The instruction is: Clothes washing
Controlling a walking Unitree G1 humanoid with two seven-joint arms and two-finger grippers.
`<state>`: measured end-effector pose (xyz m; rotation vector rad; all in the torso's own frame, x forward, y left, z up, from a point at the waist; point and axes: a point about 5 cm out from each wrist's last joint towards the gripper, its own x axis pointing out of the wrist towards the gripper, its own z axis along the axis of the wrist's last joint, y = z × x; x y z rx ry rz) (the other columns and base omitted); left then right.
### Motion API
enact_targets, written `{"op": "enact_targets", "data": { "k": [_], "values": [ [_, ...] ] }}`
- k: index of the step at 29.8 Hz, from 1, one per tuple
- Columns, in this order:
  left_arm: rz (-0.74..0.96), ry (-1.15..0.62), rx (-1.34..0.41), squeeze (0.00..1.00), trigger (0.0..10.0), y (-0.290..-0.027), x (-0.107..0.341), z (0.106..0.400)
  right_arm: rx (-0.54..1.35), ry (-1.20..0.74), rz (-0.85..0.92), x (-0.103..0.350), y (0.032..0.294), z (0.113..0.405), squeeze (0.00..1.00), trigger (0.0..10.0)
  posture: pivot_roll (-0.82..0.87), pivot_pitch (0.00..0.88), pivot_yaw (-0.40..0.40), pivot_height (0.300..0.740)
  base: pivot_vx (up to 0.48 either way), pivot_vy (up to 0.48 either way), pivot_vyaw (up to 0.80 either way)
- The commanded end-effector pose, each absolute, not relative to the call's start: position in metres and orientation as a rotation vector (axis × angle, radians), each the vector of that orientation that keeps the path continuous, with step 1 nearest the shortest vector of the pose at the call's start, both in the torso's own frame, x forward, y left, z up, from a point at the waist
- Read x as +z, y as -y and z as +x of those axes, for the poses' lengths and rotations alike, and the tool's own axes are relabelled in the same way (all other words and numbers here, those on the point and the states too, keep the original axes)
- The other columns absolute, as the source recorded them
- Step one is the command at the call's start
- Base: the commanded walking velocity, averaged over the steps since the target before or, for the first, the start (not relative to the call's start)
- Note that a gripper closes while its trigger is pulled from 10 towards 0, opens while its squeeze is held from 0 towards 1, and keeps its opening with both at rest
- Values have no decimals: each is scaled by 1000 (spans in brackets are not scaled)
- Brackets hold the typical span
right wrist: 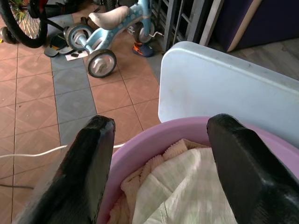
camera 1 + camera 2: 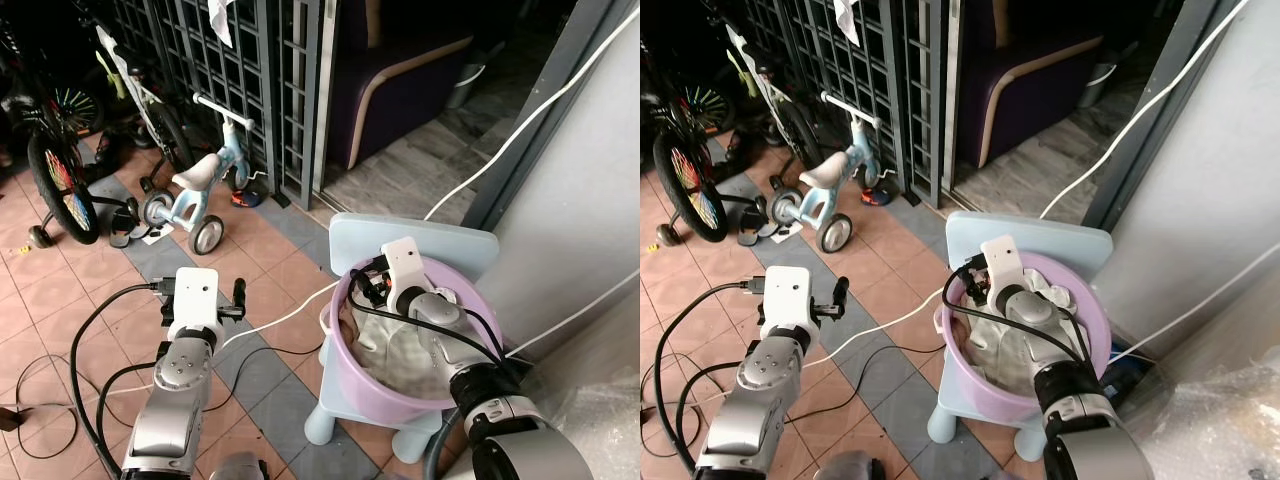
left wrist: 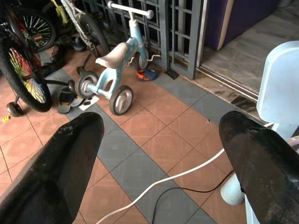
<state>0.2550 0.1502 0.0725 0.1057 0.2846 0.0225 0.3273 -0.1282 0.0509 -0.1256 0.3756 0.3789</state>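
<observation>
right claw poised over the laundry basin

your right gripper [image 1: 156, 163] hung spread wide over the far left rim of the lilac basin [image 2: 352, 375], its fingers straddling that rim with nothing between them. the pale clothes [image 1: 187, 186] lay heaped inside the basin, just below the claw, bunched with no clear long axis. the basin sat on the seat of a small pale-blue chair [image 2: 420, 240]. your left gripper [image 3: 159, 163] was also spread and empty, over the tiled floor [image 3: 173, 121] well to the basin's left, so the right arm was nearer.
</observation>
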Motion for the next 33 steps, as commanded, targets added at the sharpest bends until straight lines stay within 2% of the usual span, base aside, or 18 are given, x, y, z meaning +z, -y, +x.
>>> {"op": "enact_targets", "data": {
  "k": [1, 11, 17, 22, 28, 33],
  "values": [
    [117, -286, -1, 0, 10000, -146, 74, 256, 368, -395, -134, 49, 132, 327, 0, 10000, 43, 13, -23, 740, 0, 0, 0],
    [104, -300, -17, 0, 10000, -143, 72, 256, 268, -434, -157, 45, 143, 329, 0, 10000, 42, 16, -27, 740, 0, 0, 0],
    [98, -307, -45, 0, 10000, -140, 72, 253, 197, -505, -158, 38, 151, 328, 0, 10000, 45, 27, -32, 740, 292, 0, -131],
    [96, -317, -35, 0, 10000, -141, 70, 251, 201, -496, -160, 38, 151, 327, 0, 10000, 44, 31, -32, 740, 370, 0, -640],
    [89, -303, -48, 0, 10000, -140, 73, 253, 213, -497, -157, 38, 148, 327, 0, 10000, 42, 35, -30, 740, 278, 0, 0],
    [105, -315, -7, 0, 10000, -142, 72, 252, 235, -509, -145, 34, 147, 324, 0, 10000, 44, 36, -29, 740, 0, 0, 0]
  ]
}}
